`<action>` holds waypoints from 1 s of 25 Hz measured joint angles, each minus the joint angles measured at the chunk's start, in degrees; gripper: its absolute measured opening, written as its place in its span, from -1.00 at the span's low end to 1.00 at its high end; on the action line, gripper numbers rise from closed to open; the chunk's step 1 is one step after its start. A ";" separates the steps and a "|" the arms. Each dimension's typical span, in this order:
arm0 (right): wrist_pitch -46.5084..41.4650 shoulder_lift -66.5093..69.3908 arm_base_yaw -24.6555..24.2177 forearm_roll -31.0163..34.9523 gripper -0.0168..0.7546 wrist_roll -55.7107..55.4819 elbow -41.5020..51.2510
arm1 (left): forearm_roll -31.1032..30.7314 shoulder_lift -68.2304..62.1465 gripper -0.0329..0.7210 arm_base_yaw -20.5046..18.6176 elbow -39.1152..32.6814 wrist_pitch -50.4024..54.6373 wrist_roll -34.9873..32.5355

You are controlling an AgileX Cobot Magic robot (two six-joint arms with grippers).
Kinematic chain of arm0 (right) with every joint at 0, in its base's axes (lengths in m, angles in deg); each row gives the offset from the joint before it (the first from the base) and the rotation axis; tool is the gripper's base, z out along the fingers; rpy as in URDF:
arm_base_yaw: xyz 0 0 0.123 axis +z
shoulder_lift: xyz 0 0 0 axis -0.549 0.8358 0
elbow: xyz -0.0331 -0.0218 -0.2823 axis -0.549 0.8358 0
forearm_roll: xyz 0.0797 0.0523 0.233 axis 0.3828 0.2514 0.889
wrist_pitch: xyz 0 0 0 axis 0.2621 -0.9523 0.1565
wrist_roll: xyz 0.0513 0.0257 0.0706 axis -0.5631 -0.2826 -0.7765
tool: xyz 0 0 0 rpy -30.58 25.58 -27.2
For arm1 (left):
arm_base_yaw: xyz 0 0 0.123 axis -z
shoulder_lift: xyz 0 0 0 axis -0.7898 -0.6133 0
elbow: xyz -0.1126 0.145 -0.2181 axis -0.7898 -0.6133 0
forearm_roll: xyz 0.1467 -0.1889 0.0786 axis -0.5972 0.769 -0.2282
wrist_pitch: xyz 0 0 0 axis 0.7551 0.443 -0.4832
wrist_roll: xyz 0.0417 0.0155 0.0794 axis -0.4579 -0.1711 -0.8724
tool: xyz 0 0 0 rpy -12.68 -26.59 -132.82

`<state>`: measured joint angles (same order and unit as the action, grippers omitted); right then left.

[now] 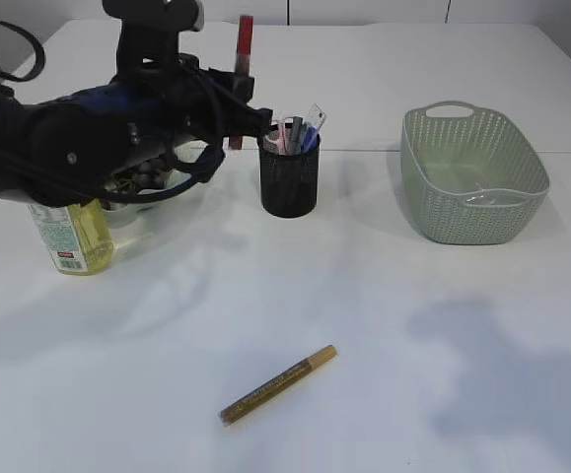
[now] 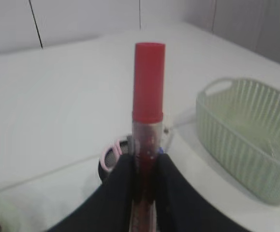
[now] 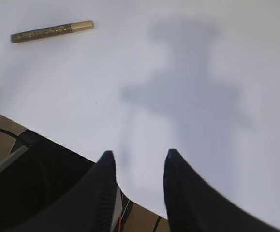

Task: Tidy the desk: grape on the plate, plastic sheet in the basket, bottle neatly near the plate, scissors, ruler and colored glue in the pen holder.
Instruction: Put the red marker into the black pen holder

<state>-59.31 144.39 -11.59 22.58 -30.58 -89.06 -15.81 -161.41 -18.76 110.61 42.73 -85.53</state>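
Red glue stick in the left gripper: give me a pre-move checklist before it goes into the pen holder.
1. Grip: left gripper is shut on the red glue stick, stick upright. Ok.
2. Alignment: in the exterior view the stick sits left of the pen holder, not over it. Not ok.
3. Room inside the holder: pink-handled scissors and other items already fill it; free space cannot tell.
4. Right gripper open, empty, away from the holder. Ok.
5. Gold glue pen is on the table. Not ok.
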 joint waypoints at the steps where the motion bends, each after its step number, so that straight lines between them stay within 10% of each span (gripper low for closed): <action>1: 0.00 0.00 0.00 -0.41 -0.23 0.00 0.00 | 0.00 -0.55 -0.65 0.00 0.00 -2.78 0.09; 25: 0.11 0.00 0.00 -7.16 -0.23 0.20 0.00 | -1.23 -22.90 -0.65 -2.22 23.37 -8.40 0.48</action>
<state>-59.20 144.39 -11.59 15.42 -30.38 -89.06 -17.04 -184.31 -20.98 133.98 34.33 -85.05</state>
